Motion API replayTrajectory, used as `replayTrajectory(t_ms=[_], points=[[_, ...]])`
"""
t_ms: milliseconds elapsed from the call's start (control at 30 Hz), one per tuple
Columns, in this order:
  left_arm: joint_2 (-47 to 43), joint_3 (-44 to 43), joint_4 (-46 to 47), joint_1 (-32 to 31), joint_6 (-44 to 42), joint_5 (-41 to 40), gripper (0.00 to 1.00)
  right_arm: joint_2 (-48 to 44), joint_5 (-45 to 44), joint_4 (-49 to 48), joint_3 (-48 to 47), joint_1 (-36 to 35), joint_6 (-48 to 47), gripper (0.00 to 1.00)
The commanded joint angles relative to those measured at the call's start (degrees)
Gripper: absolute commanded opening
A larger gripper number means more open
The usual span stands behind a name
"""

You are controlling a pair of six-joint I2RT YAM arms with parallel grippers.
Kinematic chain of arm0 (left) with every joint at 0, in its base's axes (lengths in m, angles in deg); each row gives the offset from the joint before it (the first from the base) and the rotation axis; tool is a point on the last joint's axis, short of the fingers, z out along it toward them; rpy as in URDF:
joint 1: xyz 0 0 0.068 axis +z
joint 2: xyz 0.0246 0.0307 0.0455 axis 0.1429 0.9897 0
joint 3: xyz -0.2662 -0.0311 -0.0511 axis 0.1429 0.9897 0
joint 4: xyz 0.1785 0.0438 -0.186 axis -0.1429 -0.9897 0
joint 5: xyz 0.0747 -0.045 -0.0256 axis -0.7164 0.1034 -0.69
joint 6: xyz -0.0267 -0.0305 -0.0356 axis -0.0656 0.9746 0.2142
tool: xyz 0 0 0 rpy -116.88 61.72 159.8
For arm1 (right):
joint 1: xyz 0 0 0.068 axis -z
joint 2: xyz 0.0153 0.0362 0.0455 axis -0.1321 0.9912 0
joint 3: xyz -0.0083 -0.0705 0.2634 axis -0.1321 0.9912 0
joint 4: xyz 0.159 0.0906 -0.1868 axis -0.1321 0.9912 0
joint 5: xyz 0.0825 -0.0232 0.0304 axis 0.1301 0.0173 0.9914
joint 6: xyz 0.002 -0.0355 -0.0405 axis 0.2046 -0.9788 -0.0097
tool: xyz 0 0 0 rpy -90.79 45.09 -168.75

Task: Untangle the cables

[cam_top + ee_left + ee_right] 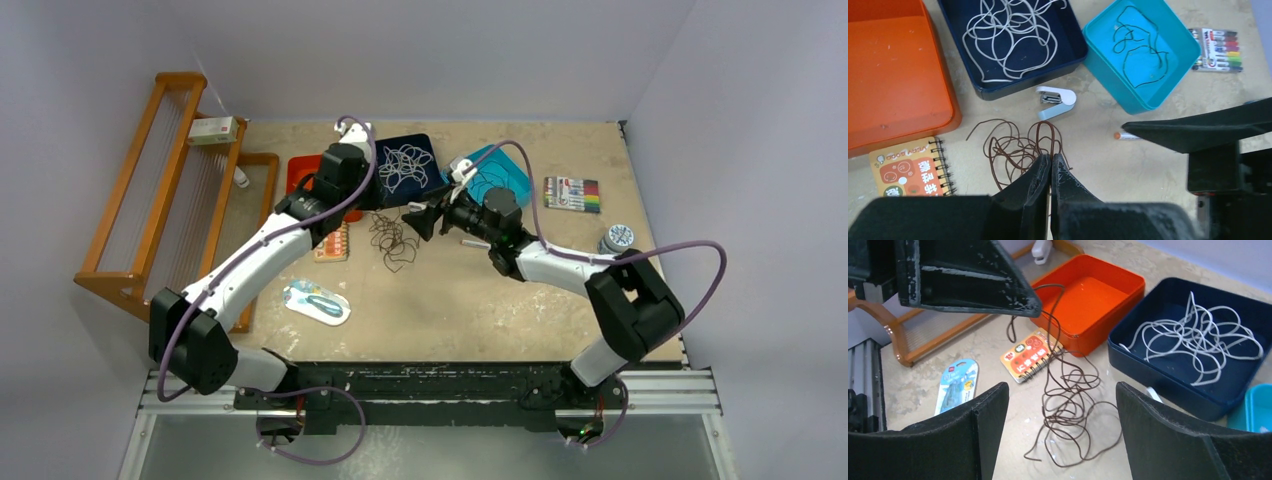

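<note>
A dark brown cable (1013,150) lies in a loose heap on the table, and one strand rises to my left gripper (1051,158), which is shut on it. In the right wrist view the left fingers (998,290) hold that brown cable (1068,390) up, its loops trailing down to the table. My right gripper (1060,390) stands open just right of the heap, with nothing between its fingers; the top view shows the right gripper (418,220) beside the brown cable (393,245). A white-grey cable (1008,35) fills the navy tray (998,90). A black cable (1138,45) lies in the teal tray (1108,75).
An orange tray (893,75) and a spiral notebook (910,170) sit left of the heap. A white stapler (1055,100) and a pen (1125,135) lie nearby. A marker pack (571,194), a tape roll (617,238), a scissors packet (318,302) and a wooden rack (160,190) are also on the table.
</note>
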Motion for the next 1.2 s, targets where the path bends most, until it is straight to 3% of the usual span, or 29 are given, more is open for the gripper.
replayTrajectory(t_ms=[0,467,833,1167], points=[[-1.7,-4.3,-1.2,-0.5,-1.1,3.5,0.00,3.3,-0.6,-12.1,-0.5,-1.7,-0.7,0.80],[-3.4,-10.2,-6.0,-0.5,-0.2,6.1,0.00,12.1,-5.5,-23.1,-5.3,-2.6,-0.4,0.78],[-5.1,-12.8,-5.6,-0.6,2.7,10.7,0.00,18.6,-6.3,-21.5,-12.7,-2.8,1.2,0.68],[-3.7,-21.8,-4.4,-0.6,3.5,11.4,0.00,19.6,-6.0,-17.5,-9.5,-4.7,0.7,0.66]])
